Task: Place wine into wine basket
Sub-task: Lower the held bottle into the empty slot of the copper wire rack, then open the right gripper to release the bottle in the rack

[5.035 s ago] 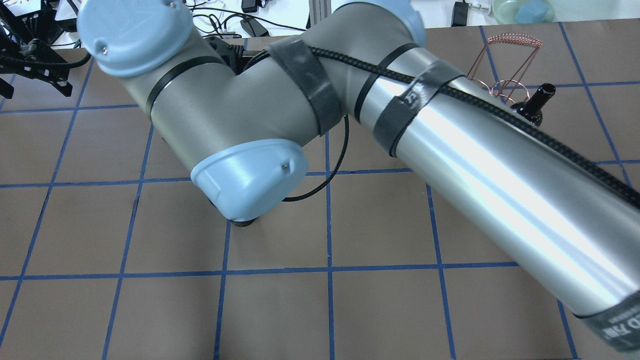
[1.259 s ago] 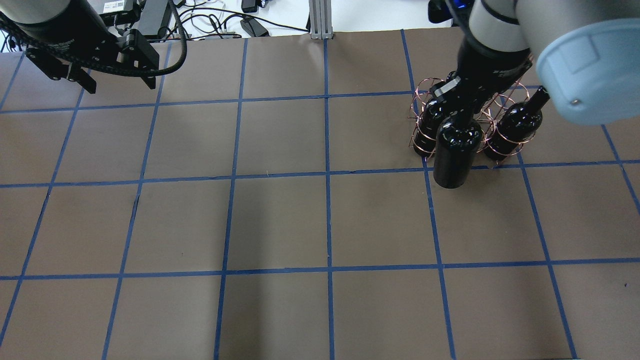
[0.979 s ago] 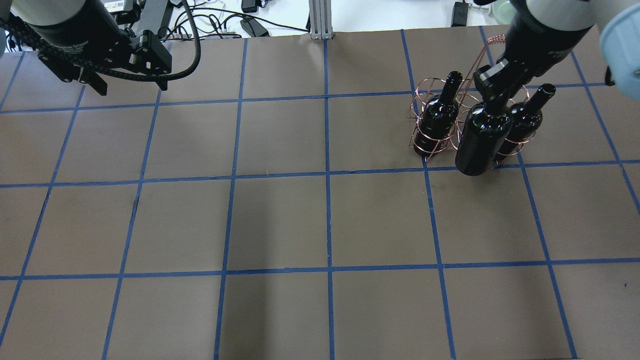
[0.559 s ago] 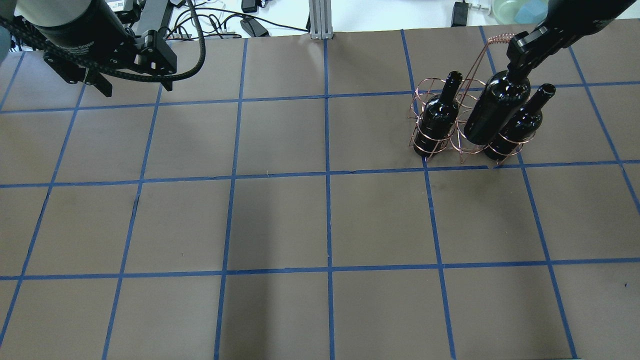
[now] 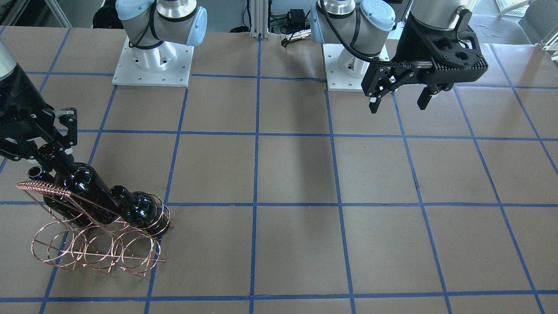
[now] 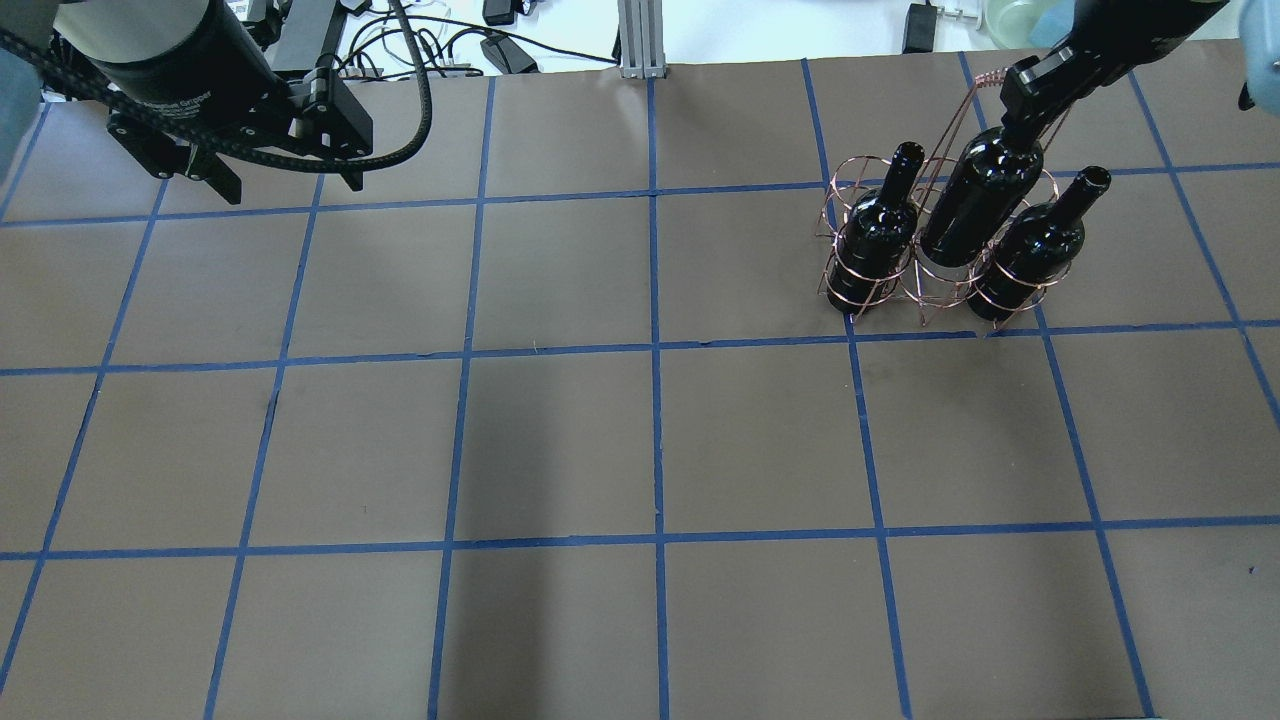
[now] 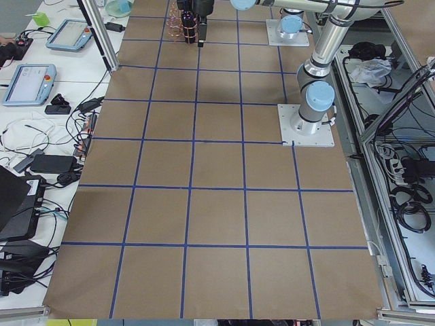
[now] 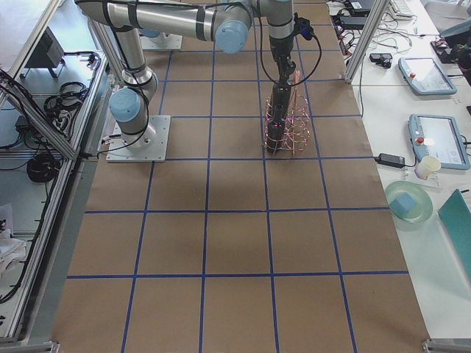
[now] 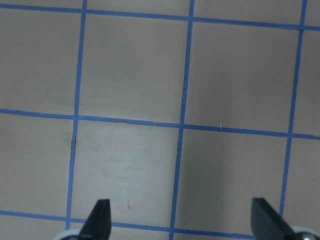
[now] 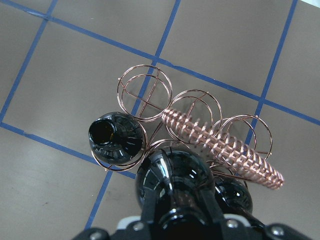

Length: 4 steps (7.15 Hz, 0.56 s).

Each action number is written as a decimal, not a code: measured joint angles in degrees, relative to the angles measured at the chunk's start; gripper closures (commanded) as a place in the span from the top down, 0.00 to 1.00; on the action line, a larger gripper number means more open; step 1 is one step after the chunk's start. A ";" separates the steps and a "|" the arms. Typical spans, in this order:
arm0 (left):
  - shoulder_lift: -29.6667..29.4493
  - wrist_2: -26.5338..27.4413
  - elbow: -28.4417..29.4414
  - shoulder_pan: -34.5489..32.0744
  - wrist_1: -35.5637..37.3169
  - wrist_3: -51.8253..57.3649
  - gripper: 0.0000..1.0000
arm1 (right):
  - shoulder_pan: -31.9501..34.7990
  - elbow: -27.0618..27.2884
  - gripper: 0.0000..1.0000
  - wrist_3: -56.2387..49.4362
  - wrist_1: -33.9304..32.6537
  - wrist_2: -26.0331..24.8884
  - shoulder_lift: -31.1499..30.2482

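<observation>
3 glossy black bottles line up at the wine basket (image 6: 848, 292), a copper-pink wire rack of ring loops on the far side of the brown table (image 6: 650, 440), in the robot's right half. The middle one is the wine (image 6: 980, 205). Its lower end sits inside the basket's middle rings, between the inner bottle (image 6: 880, 225) and the outer bottle (image 6: 1040, 245), each in its own end rings. It leans the same way as its 2 neighbours and rises higher than both. Whether its base touches the table cannot be told.

The right gripper (image 6: 1022, 110) pinches the wine by the neck, its fingers closed on the glass from both sides. From the right wrist camera the bottle's rounded shoulder fills the space just below the gripper, with the coil-wrapped handle bar (image 10: 225, 145) running just beside it and the inner bottle's round mouth showing alongside.

The left gripper (image 5: 397, 104) hangs above the table well apart from the basket, on the robot's left side. Its 2 fingers (image 9: 100, 221) are spread wide with only blue tape lines (image 9: 182, 127) on brown surface between them.
</observation>
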 measured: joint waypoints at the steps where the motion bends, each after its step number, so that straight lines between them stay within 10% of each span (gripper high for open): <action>1: -0.01 -0.02 -0.11 -0.02 -0.24 -0.08 1.00 | 0.00 0.06 0.46 -0.07 -0.17 0.00 0.52; 4: -0.16 -0.11 -0.30 -0.05 -0.42 -0.13 1.00 | 0.07 0.33 0.90 -0.02 -0.44 0.04 1.45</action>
